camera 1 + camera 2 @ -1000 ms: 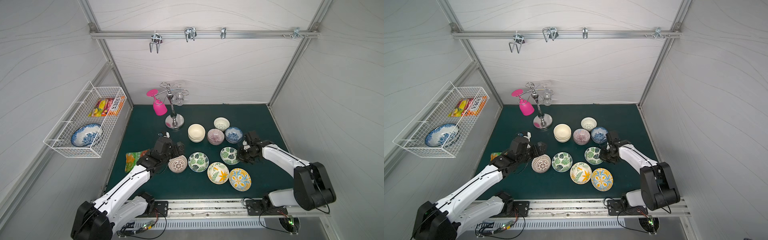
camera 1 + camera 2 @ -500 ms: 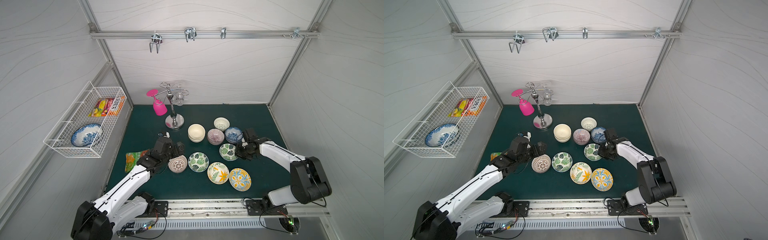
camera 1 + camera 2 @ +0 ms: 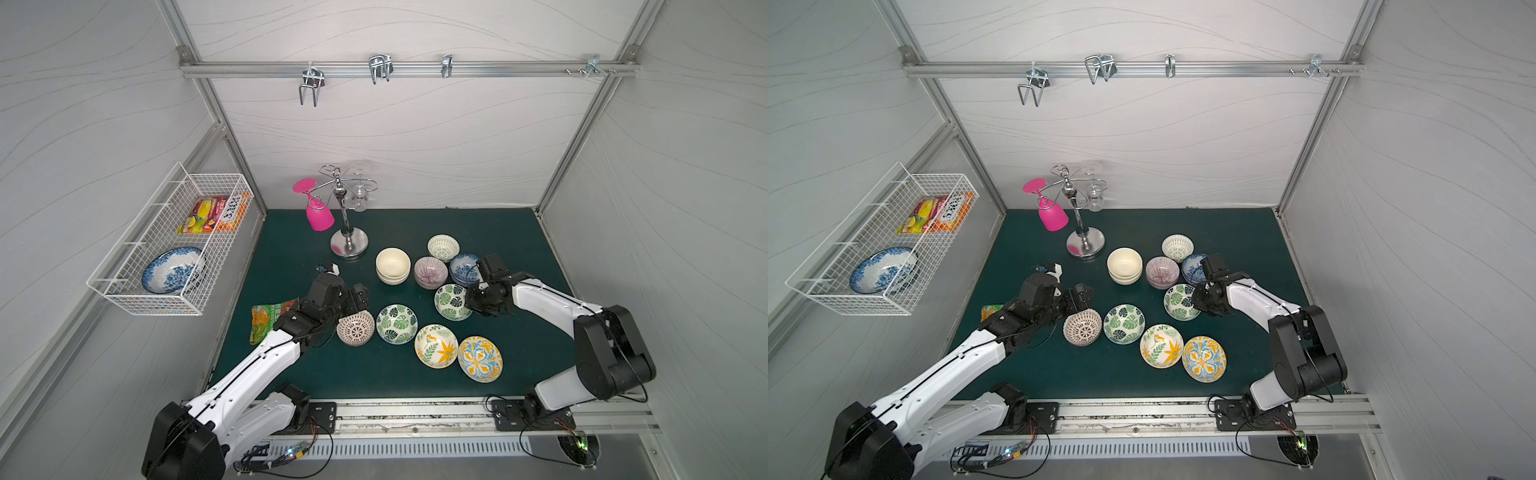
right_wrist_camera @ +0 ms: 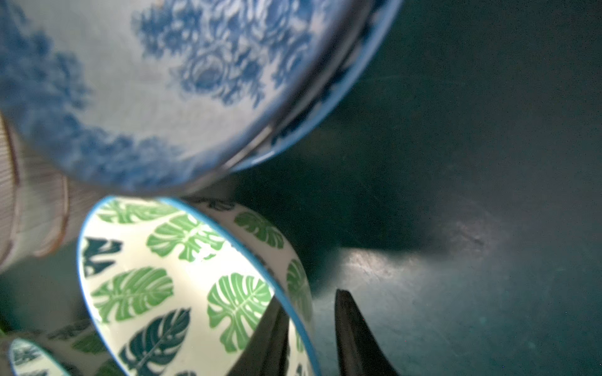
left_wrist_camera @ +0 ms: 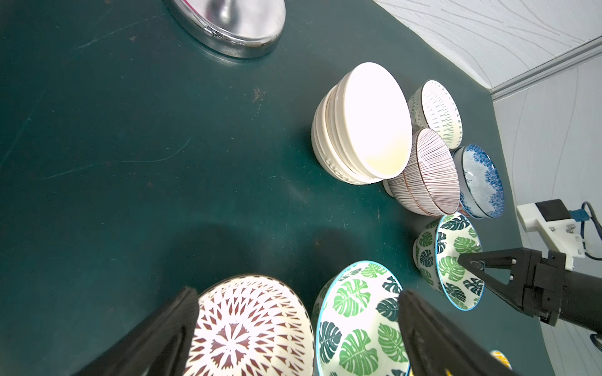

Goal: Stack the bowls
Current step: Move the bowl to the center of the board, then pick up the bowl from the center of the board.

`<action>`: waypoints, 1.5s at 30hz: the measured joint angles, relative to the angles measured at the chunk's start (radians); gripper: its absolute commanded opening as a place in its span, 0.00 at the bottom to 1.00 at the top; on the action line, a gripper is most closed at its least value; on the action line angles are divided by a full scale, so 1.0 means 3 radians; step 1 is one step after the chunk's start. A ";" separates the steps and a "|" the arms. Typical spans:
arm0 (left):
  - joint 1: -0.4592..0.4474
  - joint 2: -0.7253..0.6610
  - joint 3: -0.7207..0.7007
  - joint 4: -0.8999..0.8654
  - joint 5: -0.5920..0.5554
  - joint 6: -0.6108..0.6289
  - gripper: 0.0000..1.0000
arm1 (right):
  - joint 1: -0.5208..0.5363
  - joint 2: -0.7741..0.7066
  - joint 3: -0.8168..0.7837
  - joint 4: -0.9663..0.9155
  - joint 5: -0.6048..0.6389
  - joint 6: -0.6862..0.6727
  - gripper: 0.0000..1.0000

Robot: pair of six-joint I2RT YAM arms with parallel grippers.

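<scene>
**Tabletop** [image 3: 286,266]: green. All places are given from the cream stack [image 3: 392,266], plain bowls nested, as seen in a top view.

- Striped stack [image 3: 431,272]: just right of it.
- Mesh bowl [image 3: 443,247]: right and toward the back wall.
- Blue stack [image 3: 463,269]: right, beyond the striped stack.
- Right leaf bowl [image 3: 452,301]: right and nearer the robot, close under the blue stack.
- Middle leaf bowl [image 3: 396,324]: straight nearer the robot.
- Brown bowl [image 3: 355,328]: nearer the robot and left, just beside the middle leaf bowl.
- Yellow bowl [image 3: 436,346] and blue-yellow bowl [image 3: 480,358]: nearest the robot, to the right, side by side.

**Left gripper** [image 3: 355,299]: spread wide and holding nothing. It hangs at the brown bowl's far edge, and in its wrist view its fingers [image 5: 163,325] flank that bowl.

**Right gripper** [image 4: 309,298]: jaws parted astride the right leaf bowl's rim, one finger inside and one outside. A gap shows beside the outer finger, so there is no clamp.
</scene>
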 measured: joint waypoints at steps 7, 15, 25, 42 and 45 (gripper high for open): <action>0.0000 -0.0001 0.0000 0.0001 0.0000 0.0000 1.00 | 0.0046 -0.0231 0.0003 -0.0137 0.0076 -0.0031 0.63; 0.0000 -0.0102 -0.0032 -0.0006 -0.0001 -0.0008 1.00 | 0.0852 -0.0570 0.0313 -0.0458 0.0132 -0.0118 0.63; 0.0003 -0.0477 -0.0076 -0.0277 -0.0006 -0.0160 1.00 | 0.1797 0.0144 0.0795 -0.0543 0.0261 -0.0112 0.63; 0.0017 -0.0614 -0.0261 -0.0323 0.0011 -0.0215 1.00 | 0.1827 0.0949 0.1233 -0.0446 0.0223 -0.0125 0.36; 0.0022 -0.0603 -0.0259 -0.0320 0.0013 -0.0215 1.00 | 0.1826 0.0949 0.1233 -0.0422 0.0216 -0.0123 0.23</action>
